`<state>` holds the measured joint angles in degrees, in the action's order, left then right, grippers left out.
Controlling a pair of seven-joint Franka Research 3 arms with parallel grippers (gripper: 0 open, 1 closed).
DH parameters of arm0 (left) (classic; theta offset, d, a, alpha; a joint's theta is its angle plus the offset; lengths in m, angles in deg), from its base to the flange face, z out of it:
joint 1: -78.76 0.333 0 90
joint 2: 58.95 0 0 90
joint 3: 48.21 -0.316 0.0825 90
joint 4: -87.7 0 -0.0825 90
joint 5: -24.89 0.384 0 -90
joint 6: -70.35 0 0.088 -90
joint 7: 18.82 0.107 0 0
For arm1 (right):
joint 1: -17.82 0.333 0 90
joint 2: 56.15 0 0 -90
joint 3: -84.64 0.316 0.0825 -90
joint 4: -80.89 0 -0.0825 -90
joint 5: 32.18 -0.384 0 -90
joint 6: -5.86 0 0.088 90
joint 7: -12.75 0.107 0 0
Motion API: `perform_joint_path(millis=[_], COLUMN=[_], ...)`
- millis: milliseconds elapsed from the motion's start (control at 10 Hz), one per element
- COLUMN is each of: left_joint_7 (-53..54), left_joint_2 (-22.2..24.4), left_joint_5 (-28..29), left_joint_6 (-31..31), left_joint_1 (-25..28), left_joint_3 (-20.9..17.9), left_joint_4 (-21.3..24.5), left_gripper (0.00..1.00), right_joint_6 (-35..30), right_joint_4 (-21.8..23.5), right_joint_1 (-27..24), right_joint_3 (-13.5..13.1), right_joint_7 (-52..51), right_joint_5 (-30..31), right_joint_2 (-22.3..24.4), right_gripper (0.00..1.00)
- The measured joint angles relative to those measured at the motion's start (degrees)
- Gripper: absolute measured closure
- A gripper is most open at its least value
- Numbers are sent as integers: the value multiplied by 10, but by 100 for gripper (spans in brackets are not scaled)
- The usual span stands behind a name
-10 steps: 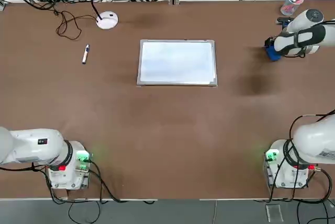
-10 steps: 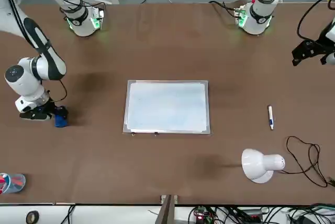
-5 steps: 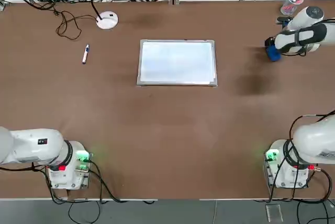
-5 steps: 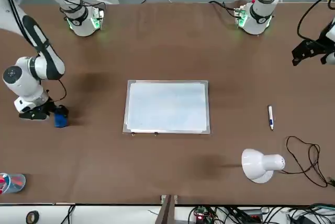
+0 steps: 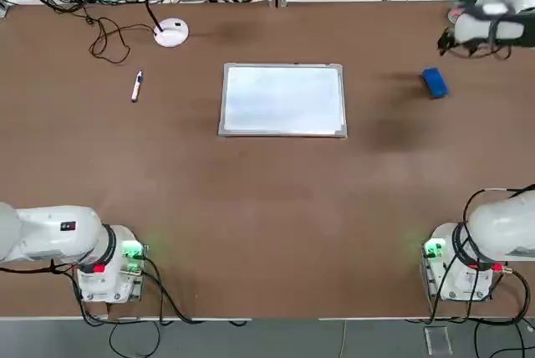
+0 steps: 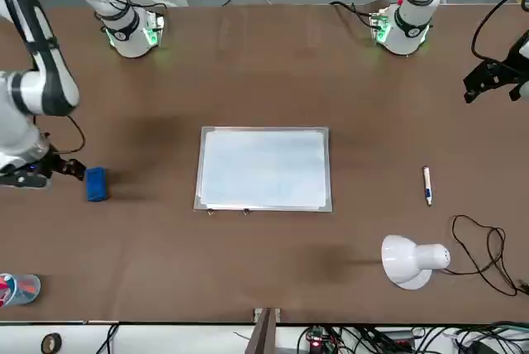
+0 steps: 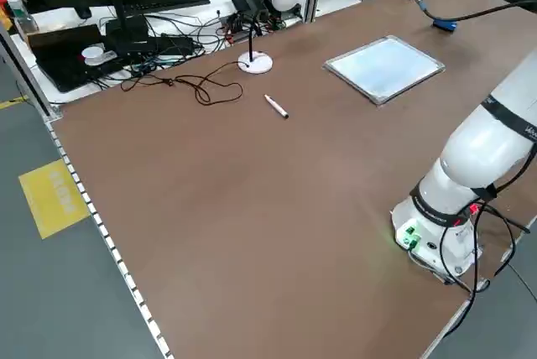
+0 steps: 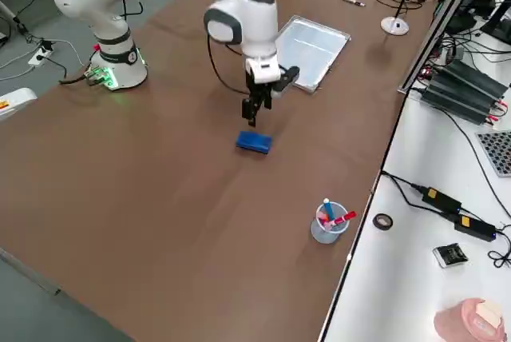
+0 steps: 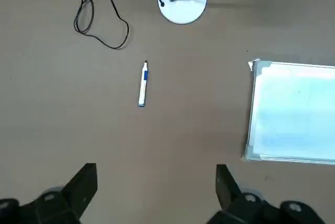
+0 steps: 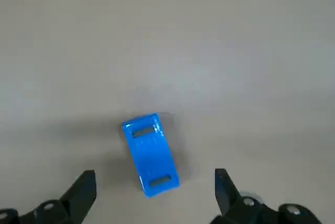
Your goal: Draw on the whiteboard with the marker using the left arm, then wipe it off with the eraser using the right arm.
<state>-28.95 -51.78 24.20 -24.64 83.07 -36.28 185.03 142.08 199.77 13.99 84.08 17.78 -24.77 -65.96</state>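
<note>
Shows the marker point(image 5: 137, 87) and blue eraser point(image 5: 435, 82) lying on the brown worktop point(image 5: 276, 207), on the left and right sides of the whiteboard point(image 5: 283, 100).
Holds nothing in the left gripper point(image 9: 157, 174), raised over the worktop's left side, fingers apart; nothing in the right gripper point(image 10: 156, 174), raised near the eraser, fingers apart. Bears faint lettering, unreadable, on the yellow floor patch point(image 7: 54, 198).

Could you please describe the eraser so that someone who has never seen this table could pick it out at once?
On the brown table, find the framed whiteboard in the middle, then look toward the robot's right. The eraser lies there by itself, a small rectangular block near the right pincer. Its solid bright blue sets it apart from the slim white marker beyond the board's other side.
</note>
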Motion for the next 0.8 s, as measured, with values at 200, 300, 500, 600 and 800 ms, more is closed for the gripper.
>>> perform_joint_path(millis=[200,300,500,600,800], left_joint_7=[0,0,0,0,0], left_joint_2=[0,0,0,0,0], left_joint_5=[0,0,0,0,0], left_joint_6=[0,0,1,1,1], left_joint_1=[0,0,0,0,0], left_joint_3=[0,0,0,0,0], left_joint_4=[-1,-2,-2,-2,-2], left_gripper=[0,0,0,0,0], right_joint_6=[-83,-130,-191,-206,-249], right_joint_4=[-53,-83,-132,-148,-180], right_joint_1=[8,10,9,6,-4], right_joint_3=[-9,-11,-17,-20,-26], right_joint_7=[-1,-3,-26,-45,-71], right_joint_5=[0,0,0,0,-1], right_joint_2=[19,23,26,27,33], right_gripper=[0,0,0,0,0])
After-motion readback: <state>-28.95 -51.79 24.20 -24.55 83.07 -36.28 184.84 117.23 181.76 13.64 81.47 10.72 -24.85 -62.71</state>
